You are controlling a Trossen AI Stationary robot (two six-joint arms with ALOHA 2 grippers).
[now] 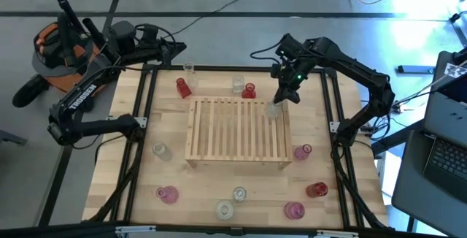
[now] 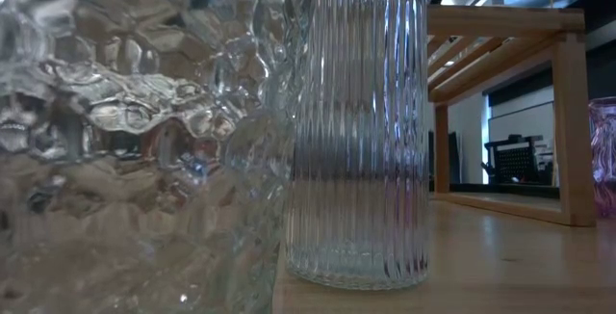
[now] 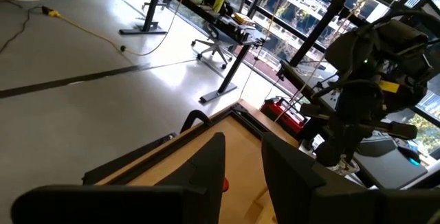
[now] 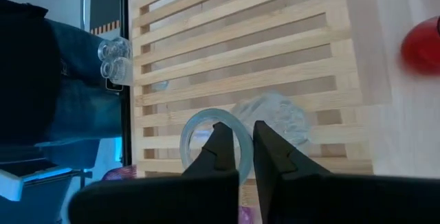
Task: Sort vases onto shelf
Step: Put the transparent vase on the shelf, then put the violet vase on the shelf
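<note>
The right pincer (image 1: 276, 105) stands over the far right corner of the shelf (image 1: 237, 131), a flat rack of pale wooden slats in a wooden frame, raised on wooden legs as the low view shows. Its two dark fingers (image 4: 221, 152) are closed on the rim of a clear vase (image 4: 210, 140), one finger inside the round mouth and one outside; the vase's bulbous glass body sits on the slats near the shelf's edge. The left pincer (image 1: 177, 48) hangs at the far left corner of the tabletop (image 1: 117, 154), its fingers (image 3: 206, 162) a little apart with nothing between them. The other vases stand on the plain wooden tabletop around the shelf: a red vase (image 1: 182, 87) and a second red vase (image 1: 249, 90) beyond the far edge, with a clear one (image 1: 237, 83) between them; a clear one (image 1: 160, 150) to the left; a pink vase (image 1: 302, 152) to the right; and along the near side a pink one (image 1: 168, 194), two clear ones (image 1: 225, 209), another pink (image 1: 293, 210) and a red one (image 1: 317, 189). In the low view a ribbed vase (image 2: 358, 131) of clear cylindrical glass stands upright close to the lens, just beside a dimpled vase (image 2: 135, 141) with a hammered, faceted surface.
</note>
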